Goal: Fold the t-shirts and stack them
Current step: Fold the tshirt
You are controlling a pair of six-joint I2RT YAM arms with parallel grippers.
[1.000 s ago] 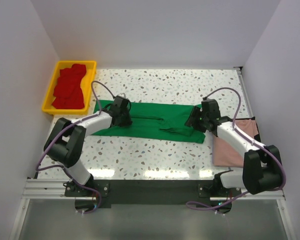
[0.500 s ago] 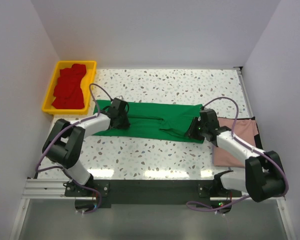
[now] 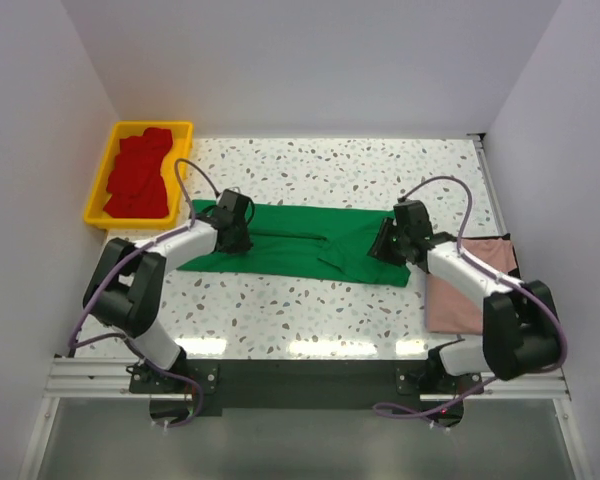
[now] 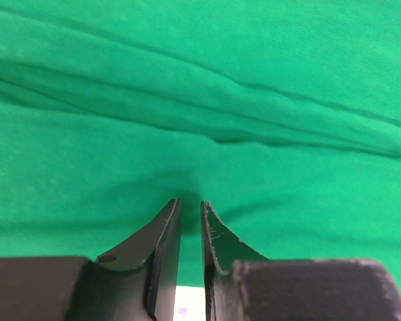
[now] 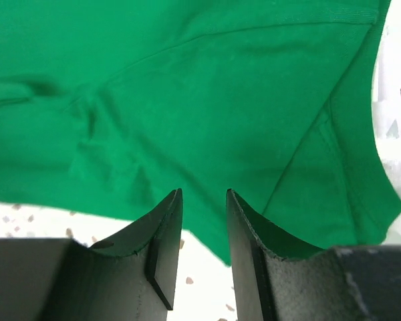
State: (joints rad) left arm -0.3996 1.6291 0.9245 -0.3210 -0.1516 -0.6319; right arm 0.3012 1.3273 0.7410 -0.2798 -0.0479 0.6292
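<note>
A bright green t-shirt (image 3: pixel 300 240) lies spread flat and wide across the middle of the table. My left gripper (image 3: pixel 238 236) is down over its left part. In the left wrist view its jaws (image 4: pixel 190 204) stand a narrow slit apart above wrinkled green cloth (image 4: pixel 200 100), with nothing between them. My right gripper (image 3: pixel 387 248) is at the shirt's right end. Its jaws (image 5: pixel 204 194) are open over the near hem of the green cloth (image 5: pixel 187 87), holding nothing. A dusty pink t-shirt (image 3: pixel 475 285) lies folded at the right, under the right arm. Several red t-shirts (image 3: pixel 138 175) fill the tray.
The yellow plastic tray (image 3: pixel 150 126) stands at the far left corner. White walls close in the table on three sides. Speckled tabletop (image 3: pixel 310 300) shows in front of the green shirt and behind it.
The right gripper dipped toward the shirt's near right corner, then drew back a little. The left gripper slid slightly toward the far left over the cloth. The fold in the shirt's right part has shifted toward the near edge.
</note>
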